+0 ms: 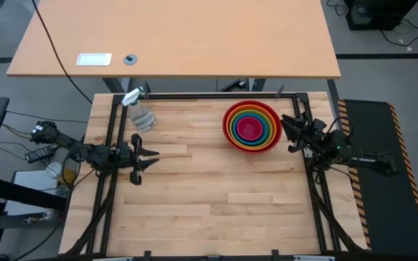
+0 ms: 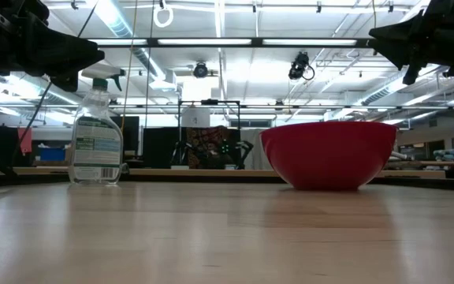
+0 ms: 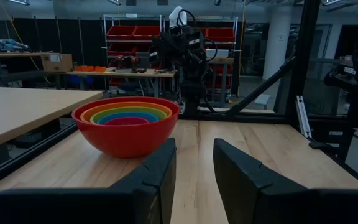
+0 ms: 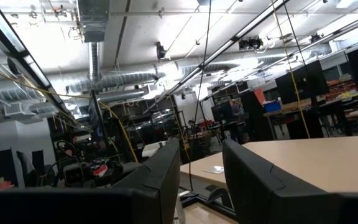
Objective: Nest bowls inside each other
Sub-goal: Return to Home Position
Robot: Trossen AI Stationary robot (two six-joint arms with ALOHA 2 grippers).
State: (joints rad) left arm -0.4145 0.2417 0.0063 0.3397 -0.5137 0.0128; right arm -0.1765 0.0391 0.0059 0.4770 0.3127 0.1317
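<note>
The bowls (image 1: 251, 127) sit nested in one stack on the table's far right part: red outermost, then orange, yellow, lime green, teal, blue, and magenta pink in the middle. The red bowl (image 2: 328, 154) rests on its base on the wood. My left gripper (image 1: 154, 156) hovers at the table's left edge, level and pointing toward the stack (image 3: 126, 121); it is open (image 3: 194, 146) with nothing between its fingers. My right gripper (image 1: 287, 134) hangs just right of the stack, tipped upward. It is open (image 4: 201, 146) and holds nothing.
A clear spray bottle (image 1: 139, 112) with a white nozzle stands upright at the table's far left (image 2: 97, 138). A black frame (image 1: 216, 96) runs along the table's far and side edges. Bare wood (image 1: 216, 196) stretches across the middle and near part.
</note>
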